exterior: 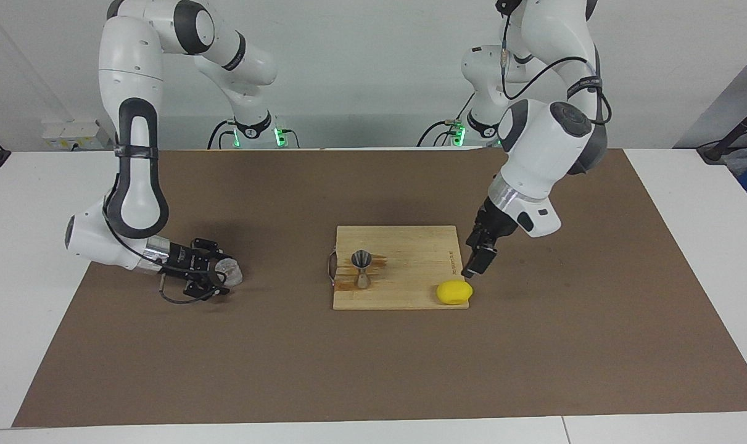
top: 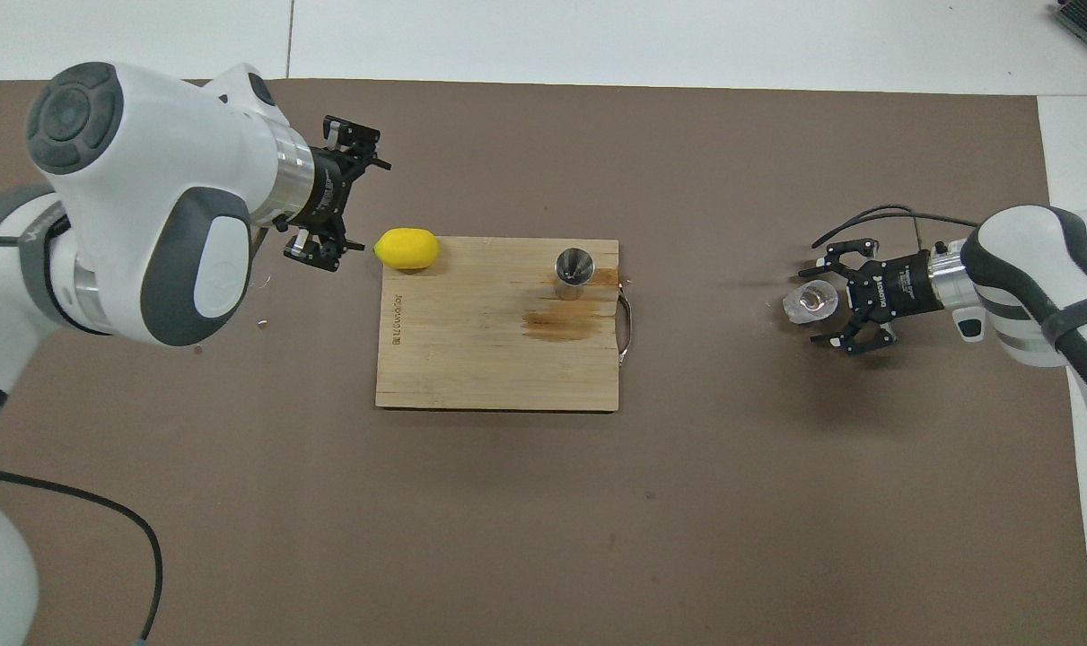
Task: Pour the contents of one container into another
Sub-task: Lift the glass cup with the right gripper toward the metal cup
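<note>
I see the right gripper (exterior: 224,274) low over the brown surface (exterior: 373,370) toward the right arm's end, fingers set around the clear cup (exterior: 230,271); they do not grip it yet. The jigger (exterior: 362,269) stands upright on the cutting board (exterior: 404,290). The left gripper (exterior: 479,262) hangs beside the lemon (exterior: 454,292), fingers open.

Right gripper (top: 814,302) at the clear cup (top: 810,301); jigger (top: 575,270) upright on the board (top: 489,359)

Shiny steel jigger (exterior: 362,267) on grainy wooden board (exterior: 410,290)
</note>
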